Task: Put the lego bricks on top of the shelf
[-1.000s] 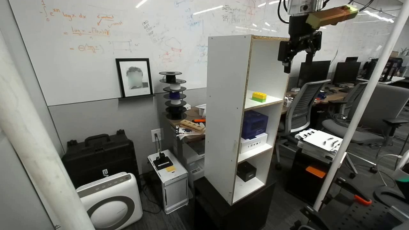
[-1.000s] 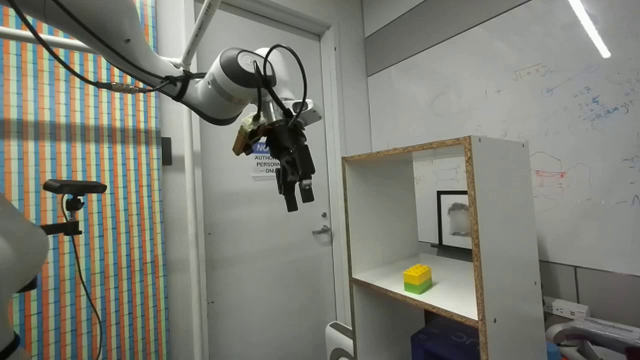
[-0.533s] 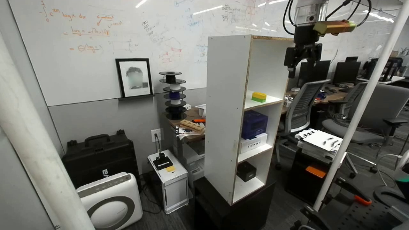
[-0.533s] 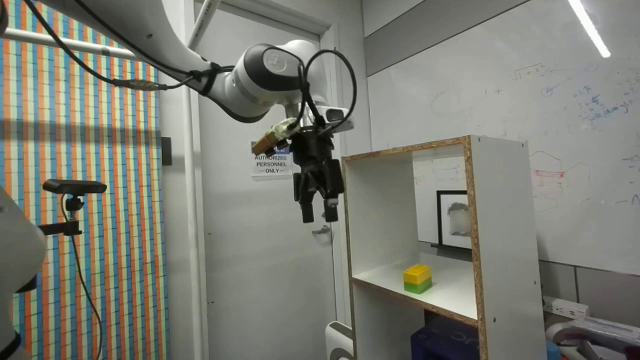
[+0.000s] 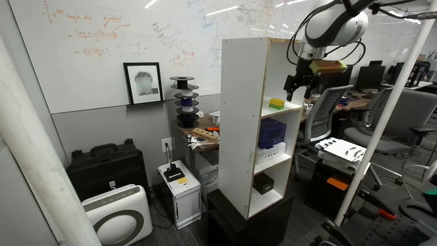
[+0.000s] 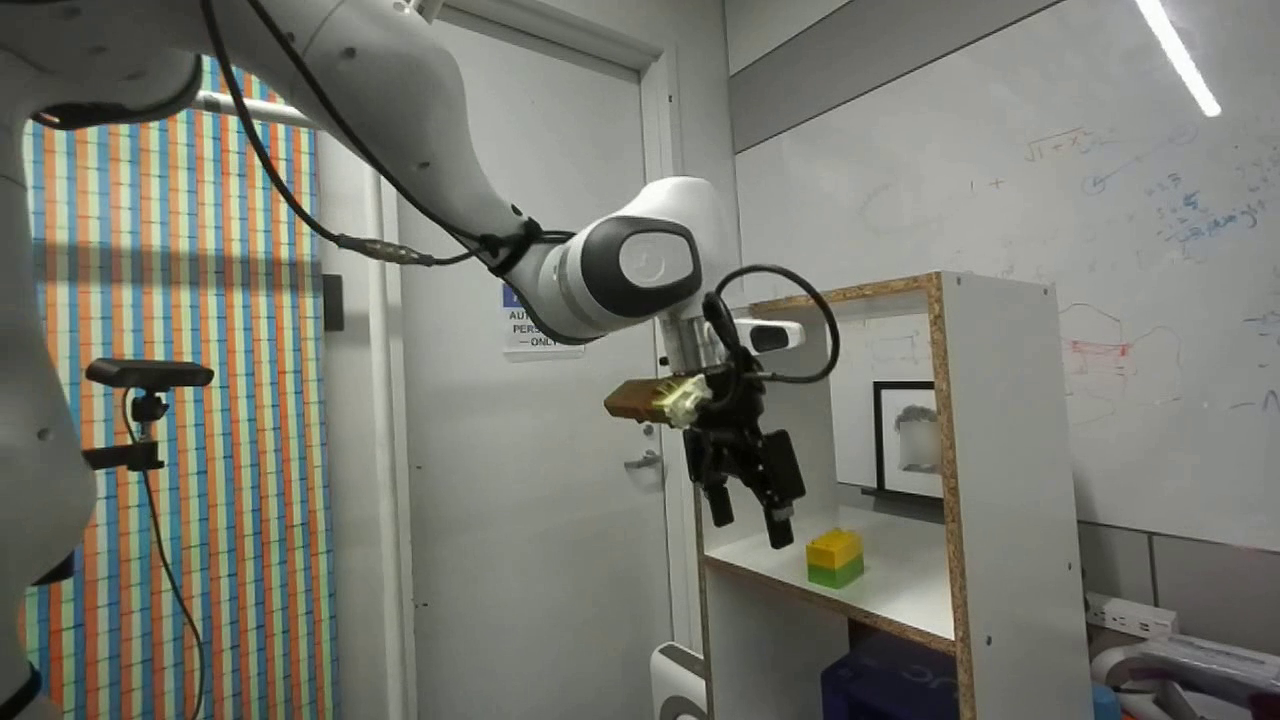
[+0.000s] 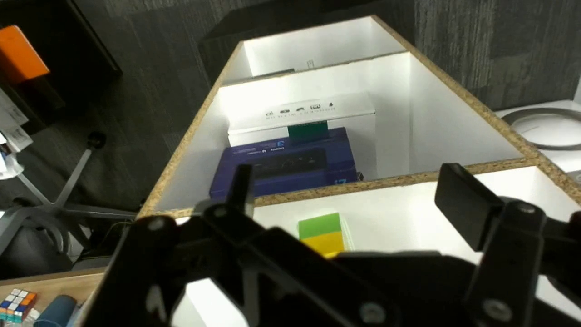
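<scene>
I am viewing the gripper (image 6: 751,530) hanging, jaws wide apart and holding nothing, before the front of the shelf (image 6: 1015,480). The lego bricks (image 6: 835,558) are resting on the floor of its top compartment (image 6: 905,588), lying deeper in and, I am judging, slightly lower than the fingertips (image 7: 238,186). In the wrist view they are showing between the fingers, off-centre toward the picture's left. I am expecting a forward, downward reach to come first.
</scene>
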Controlling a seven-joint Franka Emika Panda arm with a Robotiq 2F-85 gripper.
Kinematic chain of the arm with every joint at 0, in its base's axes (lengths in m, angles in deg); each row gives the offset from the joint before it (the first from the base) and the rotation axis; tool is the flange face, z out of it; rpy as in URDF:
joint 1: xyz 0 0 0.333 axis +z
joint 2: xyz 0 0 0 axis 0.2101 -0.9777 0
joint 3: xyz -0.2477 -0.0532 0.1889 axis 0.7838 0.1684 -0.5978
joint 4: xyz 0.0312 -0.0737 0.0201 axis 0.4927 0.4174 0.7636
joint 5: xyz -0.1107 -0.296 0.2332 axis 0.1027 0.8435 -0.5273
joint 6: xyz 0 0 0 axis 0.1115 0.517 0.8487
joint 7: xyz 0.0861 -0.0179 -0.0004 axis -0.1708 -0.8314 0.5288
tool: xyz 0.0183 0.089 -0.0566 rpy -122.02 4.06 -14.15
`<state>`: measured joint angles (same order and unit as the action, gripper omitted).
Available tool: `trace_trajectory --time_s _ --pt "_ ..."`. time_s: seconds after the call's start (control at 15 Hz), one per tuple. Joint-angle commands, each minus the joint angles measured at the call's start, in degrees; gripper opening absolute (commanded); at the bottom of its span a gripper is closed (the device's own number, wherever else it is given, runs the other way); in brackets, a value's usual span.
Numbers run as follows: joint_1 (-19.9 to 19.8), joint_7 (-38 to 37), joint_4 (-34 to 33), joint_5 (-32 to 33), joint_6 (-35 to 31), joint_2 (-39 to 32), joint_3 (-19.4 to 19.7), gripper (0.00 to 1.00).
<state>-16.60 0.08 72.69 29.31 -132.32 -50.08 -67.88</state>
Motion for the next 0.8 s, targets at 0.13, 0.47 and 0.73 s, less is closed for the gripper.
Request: trace_trajectory --time_s 0.13,0.47,0.73 --pt "0.45 1.33 -3.82 -4.72 -13.48 -8.89 -0.61 1.0" --pt "0.15 2.94 -6.14 -4.65 -13.81 -11.32 -0.68 1.0" --pt "-0.38 4.17 -7.07 -4.48 -13.01 -11.81 -0.2 1.0"
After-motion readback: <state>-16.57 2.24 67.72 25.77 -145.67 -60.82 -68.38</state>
